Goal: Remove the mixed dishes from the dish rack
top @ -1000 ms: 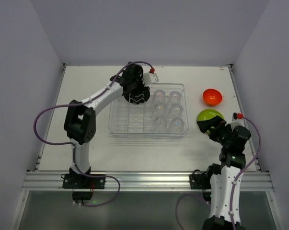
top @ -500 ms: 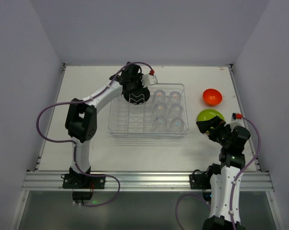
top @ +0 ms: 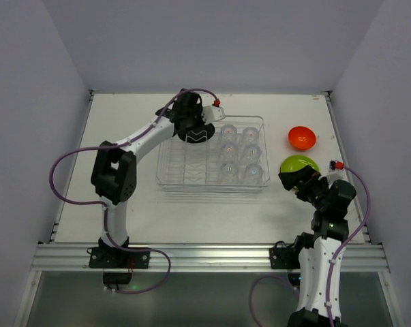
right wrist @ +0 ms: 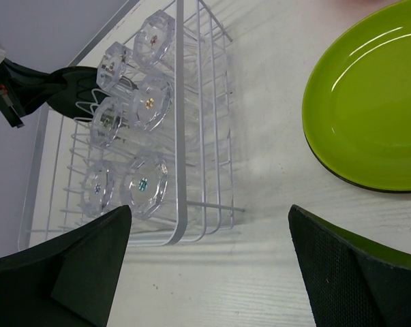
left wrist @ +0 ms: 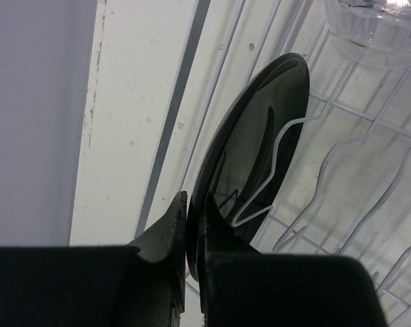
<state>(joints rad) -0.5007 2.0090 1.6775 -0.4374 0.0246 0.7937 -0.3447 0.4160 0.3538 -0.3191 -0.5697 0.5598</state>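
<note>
Left hand [left wrist: 193, 204]: fingers pressed together on the rim of a black-backed plate [left wrist: 253, 157]; the edge is pinched between the two pads.
Black-backed plate: stands on edge in the ribbed slots at the far left corner of the dish rack [top: 185, 170]. Only the dark glossy side shows, and a white wire divider crosses it in the left wrist view.
Dish rack: white wire, low-walled, gridded base; sits mid-tabletop [top: 212, 211], long side running left to right.
Clear cups [top: 227, 151]: six, in two rows of three filling the right part of the rack, just beside the held plate.
Right hand [right wrist: 209, 208]: fingers wide apart, nothing between them; hangs over the tabletop between the rack's right end and the lime-green plate [right wrist: 369, 102].
Lime-green plate: lies flat, green face up, on the tabletop to the right of the rack, apart from it; a dark rim shows at its near edge.
Orange bowl [top: 302, 137]: on the tabletop just beyond the green plate, opening upward, outside the rack.
</note>
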